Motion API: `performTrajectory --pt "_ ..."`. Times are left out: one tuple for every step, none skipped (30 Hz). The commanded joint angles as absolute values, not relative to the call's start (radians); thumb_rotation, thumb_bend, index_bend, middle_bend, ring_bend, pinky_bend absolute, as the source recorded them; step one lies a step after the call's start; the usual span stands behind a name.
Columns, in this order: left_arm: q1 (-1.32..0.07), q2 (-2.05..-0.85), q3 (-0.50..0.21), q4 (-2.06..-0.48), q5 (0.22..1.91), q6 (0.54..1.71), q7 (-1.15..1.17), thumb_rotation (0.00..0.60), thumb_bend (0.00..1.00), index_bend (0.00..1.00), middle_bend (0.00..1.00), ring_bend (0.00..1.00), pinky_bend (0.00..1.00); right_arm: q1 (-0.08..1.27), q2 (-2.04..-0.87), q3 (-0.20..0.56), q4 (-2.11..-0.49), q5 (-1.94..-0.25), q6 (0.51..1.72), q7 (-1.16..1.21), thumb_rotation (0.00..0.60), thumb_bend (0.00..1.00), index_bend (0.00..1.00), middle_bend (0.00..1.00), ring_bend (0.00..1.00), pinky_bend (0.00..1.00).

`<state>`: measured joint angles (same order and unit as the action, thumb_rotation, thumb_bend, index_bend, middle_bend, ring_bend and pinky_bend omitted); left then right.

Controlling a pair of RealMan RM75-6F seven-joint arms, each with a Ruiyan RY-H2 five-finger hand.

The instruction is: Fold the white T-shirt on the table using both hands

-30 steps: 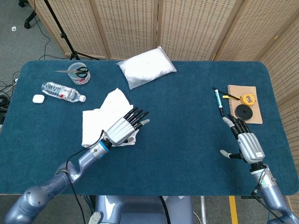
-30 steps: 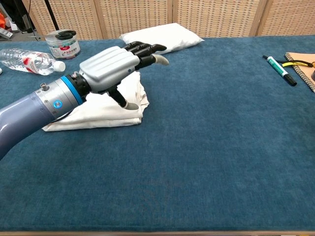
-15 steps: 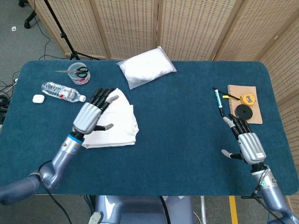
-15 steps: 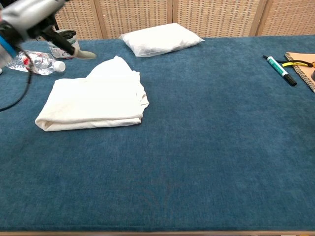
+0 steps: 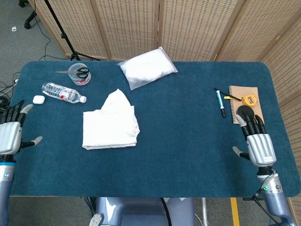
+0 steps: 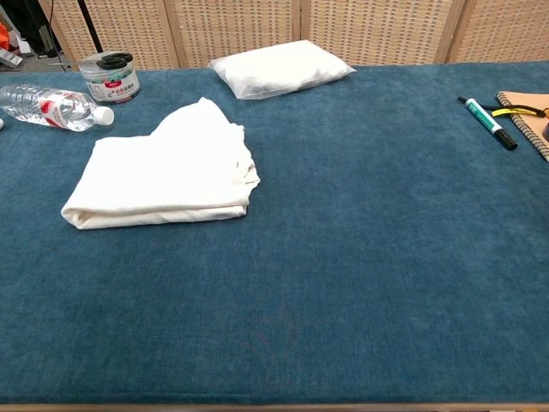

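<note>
The white T-shirt point(image 5: 111, 124) lies folded into a rough rectangle on the blue table, left of centre, with one loose flap sticking out toward the back; in the chest view the T-shirt point(image 6: 163, 178) shows stacked layers along its near edge. My left hand point(image 5: 10, 133) hovers at the table's far left edge, fingers spread, holding nothing, well away from the shirt. Over the right front of the table my right hand point(image 5: 257, 144) is also empty with fingers extended. Neither hand appears in the chest view.
A white plastic packet point(image 5: 146, 67) lies at the back centre. A water bottle point(image 5: 61, 92), a tub with scissors point(image 5: 79, 73) and a small white case point(image 5: 38, 99) sit at the back left. A marker point(image 5: 219, 102), notebook point(image 5: 246, 102) and tape measure point(image 5: 249, 99) lie at the right.
My left hand has lifted off the shirt and swung far left to the table's edge, leaving the chest view. My right hand drew back slightly toward the right. The shirt stays folded.
</note>
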<state>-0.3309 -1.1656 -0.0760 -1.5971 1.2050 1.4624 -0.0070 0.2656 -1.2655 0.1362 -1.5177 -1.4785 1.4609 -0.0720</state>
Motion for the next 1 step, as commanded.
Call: performTrajectory --pt "-0.286 -1.161 -0.068 -1.577 1.202 1.486 -0.047 0.6 0.0 0.0 0.0 0.0 0.0 0.247 -1.256 0.152 -1.558 -1.446 1.477 -0.104 0.6 0.0 0.0 0.0 0.0 0.0"
